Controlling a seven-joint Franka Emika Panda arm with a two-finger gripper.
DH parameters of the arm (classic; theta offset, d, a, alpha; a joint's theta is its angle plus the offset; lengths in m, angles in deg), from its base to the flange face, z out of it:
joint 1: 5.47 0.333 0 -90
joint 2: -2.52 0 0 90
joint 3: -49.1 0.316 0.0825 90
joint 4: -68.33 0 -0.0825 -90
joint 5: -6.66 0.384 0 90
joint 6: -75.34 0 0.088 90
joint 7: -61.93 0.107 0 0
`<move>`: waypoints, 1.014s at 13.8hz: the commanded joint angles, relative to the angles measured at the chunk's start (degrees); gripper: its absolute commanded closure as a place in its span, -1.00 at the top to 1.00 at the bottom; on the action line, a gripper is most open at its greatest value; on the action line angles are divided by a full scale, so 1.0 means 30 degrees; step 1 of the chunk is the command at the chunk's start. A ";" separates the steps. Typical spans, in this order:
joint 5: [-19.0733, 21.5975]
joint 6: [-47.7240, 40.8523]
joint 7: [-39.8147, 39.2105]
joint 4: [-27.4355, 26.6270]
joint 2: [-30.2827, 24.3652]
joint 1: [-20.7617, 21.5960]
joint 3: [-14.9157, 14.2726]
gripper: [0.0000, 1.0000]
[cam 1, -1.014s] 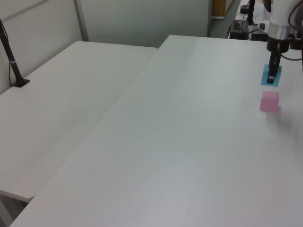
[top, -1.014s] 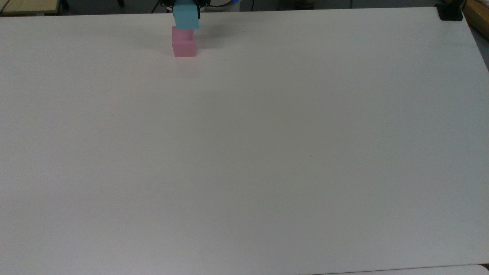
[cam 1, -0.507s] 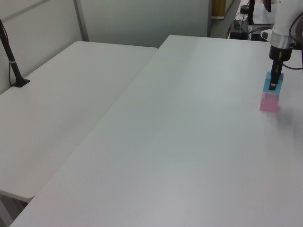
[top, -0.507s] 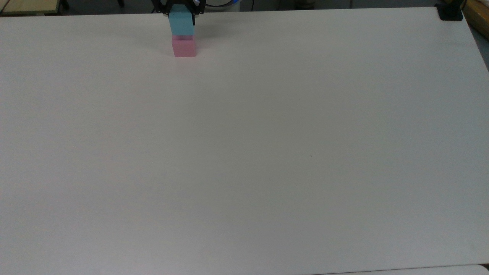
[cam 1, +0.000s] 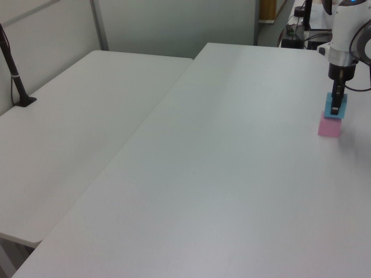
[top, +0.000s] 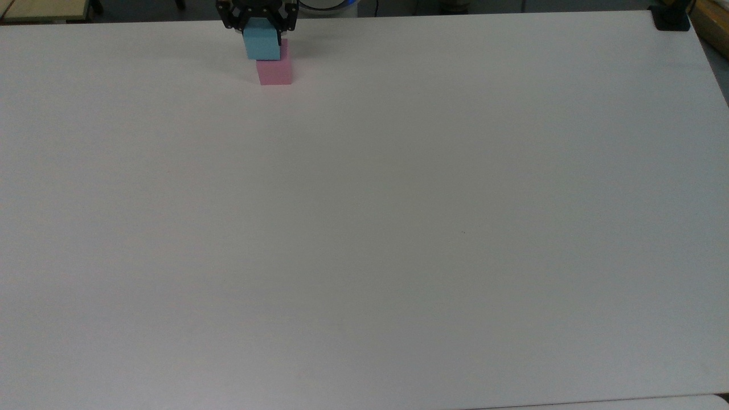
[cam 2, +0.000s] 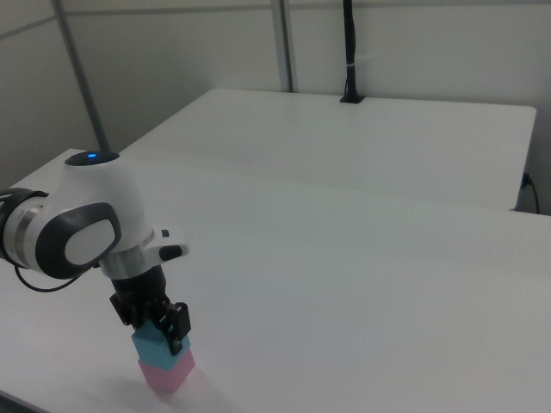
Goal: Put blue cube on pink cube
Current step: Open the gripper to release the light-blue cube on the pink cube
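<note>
A big white table [top: 398,228] fills most of the room. A second white table [cam 1: 75,121] stands right next to it, with a thin line between them. A black pole [cam 2: 349,52] stands at the far edge of that second table. Grey wall panels [cam 2: 172,52] with metal posts [cam 1: 98,26] stand behind both tables. The light is soft and even.

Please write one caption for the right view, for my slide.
Gripper holds the sky-blue foam cube on the pale pink foam cube.
</note>
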 commanded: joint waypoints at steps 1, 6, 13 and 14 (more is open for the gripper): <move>-0.0353 0.0377 -0.0006 -0.0181 -0.0204 0.0211 -0.0153 -0.57; -0.0295 0.0436 0.0464 -0.0152 -0.0263 0.0298 -0.0153 -0.53; -0.0265 0.0465 0.0991 -0.0123 -0.0234 0.0738 -0.0153 -0.40; -0.0265 0.0465 0.0962 -0.0123 -0.0205 0.0738 -0.0153 -0.23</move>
